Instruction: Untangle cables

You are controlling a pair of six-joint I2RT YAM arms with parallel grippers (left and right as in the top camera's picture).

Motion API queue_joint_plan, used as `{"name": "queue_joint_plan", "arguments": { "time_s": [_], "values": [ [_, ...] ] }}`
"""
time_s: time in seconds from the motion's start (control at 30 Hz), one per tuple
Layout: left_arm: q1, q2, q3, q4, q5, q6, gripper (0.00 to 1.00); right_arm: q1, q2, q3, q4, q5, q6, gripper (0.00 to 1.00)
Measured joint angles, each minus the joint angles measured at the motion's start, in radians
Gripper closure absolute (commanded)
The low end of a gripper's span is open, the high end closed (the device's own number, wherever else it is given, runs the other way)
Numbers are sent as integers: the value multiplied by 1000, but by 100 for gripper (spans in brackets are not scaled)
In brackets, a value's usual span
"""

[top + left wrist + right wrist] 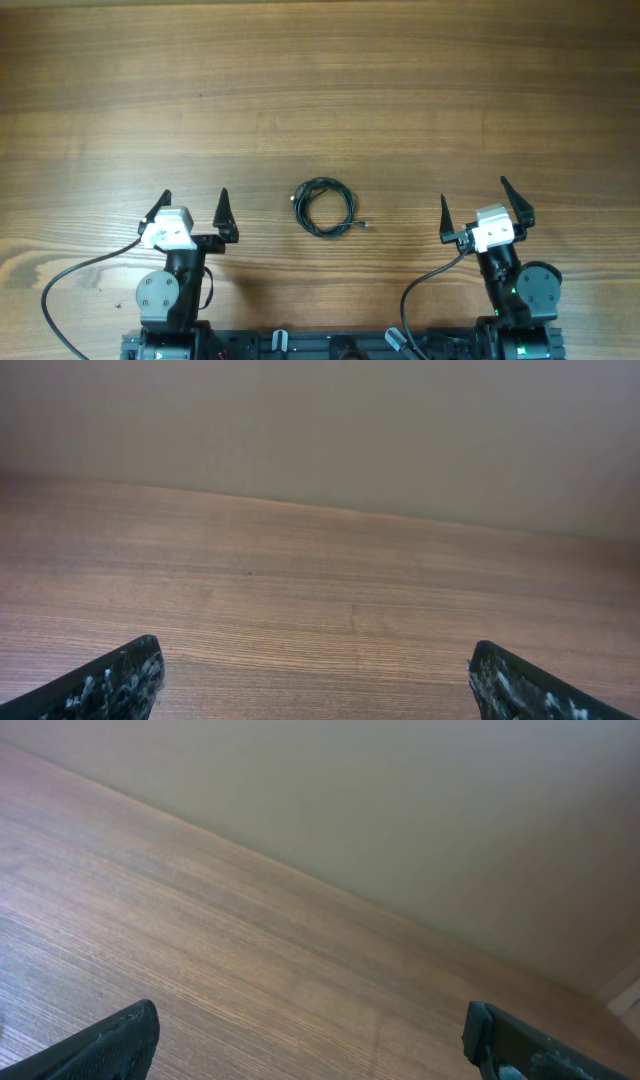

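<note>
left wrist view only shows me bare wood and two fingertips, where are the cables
Observer: The cables lie in one small coil on the table, between the two arms, off to the right of the left gripper.
Operator: is the right arm on them
Observer: No. The right gripper is open and empty, apart from the coil on its far side.
Operator: any loose end to go for
Observer: One short plug end trails out of the coil toward the right arm.
</note>
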Motion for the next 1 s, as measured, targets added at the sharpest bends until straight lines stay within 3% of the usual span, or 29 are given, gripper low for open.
{"name": "queue_joint_plan", "arguments": {
  "time_s": [1.0],
  "values": [
    [0, 1, 0, -6, 8, 15, 0, 0, 7, 0, 57, 0, 0, 0]
  ]
}}
